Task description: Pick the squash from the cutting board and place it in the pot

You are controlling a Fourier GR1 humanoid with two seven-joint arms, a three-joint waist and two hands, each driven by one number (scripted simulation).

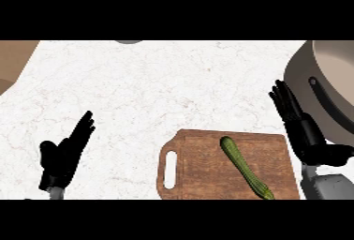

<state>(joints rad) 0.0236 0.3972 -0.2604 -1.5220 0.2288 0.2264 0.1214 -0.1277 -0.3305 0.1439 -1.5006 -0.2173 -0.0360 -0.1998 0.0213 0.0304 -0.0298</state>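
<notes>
We see a white marble table [152, 84]. Pot [332, 89] at right edge. Wooden cutting board [207, 164] near bottom; green squash [242, 166] lies on it. Right hand [298, 124] beside the board, left hand [66, 152] resting at lower left: both fingers straight, holding nothing.

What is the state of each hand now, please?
Left hand: open, holding nothing, at the view's left.
Right hand: open, holding nothing, between the cutting board and the pot.
</notes>
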